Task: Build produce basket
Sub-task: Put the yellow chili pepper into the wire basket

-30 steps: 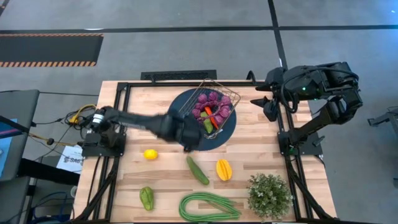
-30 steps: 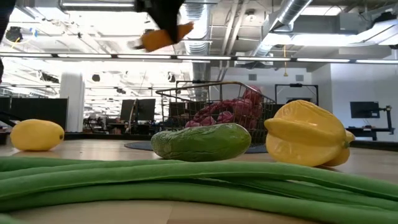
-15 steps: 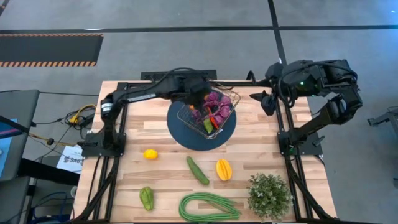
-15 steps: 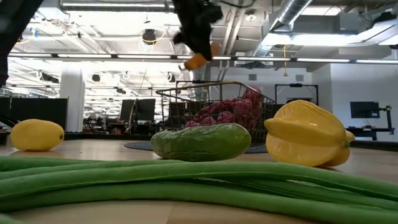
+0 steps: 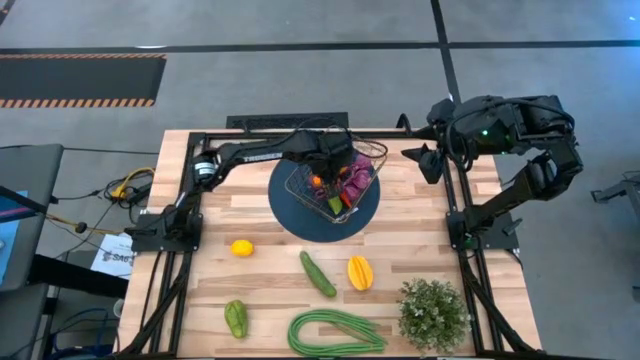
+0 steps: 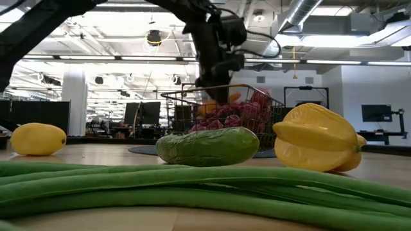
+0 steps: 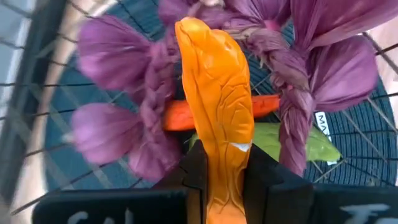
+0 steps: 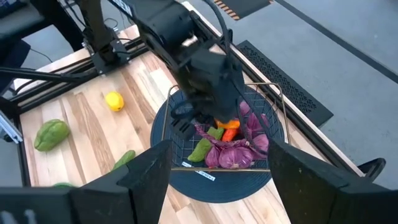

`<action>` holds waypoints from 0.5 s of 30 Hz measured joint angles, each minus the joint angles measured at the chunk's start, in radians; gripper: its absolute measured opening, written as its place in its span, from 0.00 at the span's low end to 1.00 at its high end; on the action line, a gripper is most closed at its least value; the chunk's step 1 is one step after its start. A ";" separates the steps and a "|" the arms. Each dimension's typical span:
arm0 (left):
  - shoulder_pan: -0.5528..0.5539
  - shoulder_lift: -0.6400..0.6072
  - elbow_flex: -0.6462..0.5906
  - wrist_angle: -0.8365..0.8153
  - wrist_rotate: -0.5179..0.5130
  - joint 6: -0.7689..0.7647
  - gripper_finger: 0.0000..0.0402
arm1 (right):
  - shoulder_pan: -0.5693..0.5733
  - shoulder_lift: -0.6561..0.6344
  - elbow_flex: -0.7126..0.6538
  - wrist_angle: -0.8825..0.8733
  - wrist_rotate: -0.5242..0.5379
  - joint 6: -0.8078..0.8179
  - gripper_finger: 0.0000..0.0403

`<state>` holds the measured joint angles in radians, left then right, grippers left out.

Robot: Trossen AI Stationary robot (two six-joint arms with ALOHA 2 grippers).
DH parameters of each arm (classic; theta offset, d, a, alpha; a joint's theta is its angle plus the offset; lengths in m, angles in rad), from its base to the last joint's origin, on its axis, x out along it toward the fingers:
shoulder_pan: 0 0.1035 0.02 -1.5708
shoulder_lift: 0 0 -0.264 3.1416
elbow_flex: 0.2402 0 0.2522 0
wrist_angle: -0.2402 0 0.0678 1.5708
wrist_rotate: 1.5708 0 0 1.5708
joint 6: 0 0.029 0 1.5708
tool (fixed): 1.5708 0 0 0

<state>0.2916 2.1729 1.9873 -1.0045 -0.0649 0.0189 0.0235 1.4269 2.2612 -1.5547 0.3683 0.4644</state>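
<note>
From my station I have the left gripper [image 5: 318,178] over the basket [image 5: 372,156], clamped on an orange carrot [image 7: 219,106] — the wrist view shows the dark fingers [image 7: 261,180] pinching its lower end, with the carrot's tip pointing down at the basket's contents. The basket sits on a round dark blue plate [image 5: 290,215] at the far middle of the table [image 5: 250,195]. Inside it I see purple onions [image 5: 357,177], a red carrot [image 7: 267,104] and a green piece [image 7: 311,144] under the held carrot.

The rest of the produce lies on the near side of the basket, well apart from it: a lemon [image 5: 241,247] to the near left, a cucumber [image 5: 318,273] straight in front, a yellow ridged fruit [image 5: 360,272] just beside the cucumber, a green pepper [image 5: 236,318] and the long beans [image 5: 335,333] nearest the table's front edge. A potted plant [image 5: 433,314] stands at the near right corner.

The right gripper [image 5: 428,165] waits to the right of the basket at the table's edge, its fingers [image 8: 152,174] spread wide and empty.
</note>
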 joint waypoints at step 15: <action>0.010 0.041 -0.016 0.012 0.061 0.022 0.08 | 0.000 0.000 0.000 -0.001 0.000 0.000 0.70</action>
<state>0.3011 2.2139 1.9709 -0.9927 -0.0036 0.0410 0.0235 1.4269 2.2612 -1.5558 0.3683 0.4641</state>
